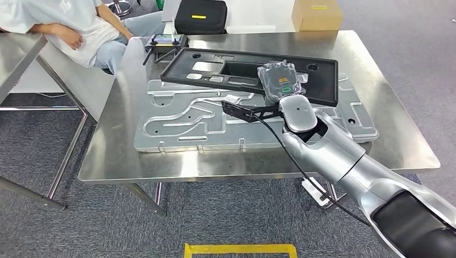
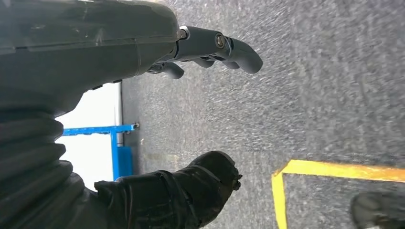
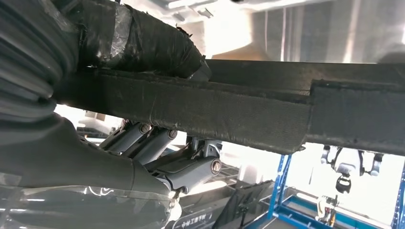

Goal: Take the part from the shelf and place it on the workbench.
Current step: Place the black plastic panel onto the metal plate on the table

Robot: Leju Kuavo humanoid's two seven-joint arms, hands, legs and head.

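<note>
The part is a long black flat panel with cut-outs, held up above the far side of a grey moulded panel on the steel workbench. My right hand, wrapped in clear film, grips the panel's near edge. In the right wrist view the thumb lies on one face of the black panel and the fingers curl under the other. My left hand hangs over grey carpet, fingers apart and holding nothing.
A person sits at the back left beside a second steel table. A handheld controller, a black case and a cardboard box stand at the far edge. Yellow floor tape lies near me.
</note>
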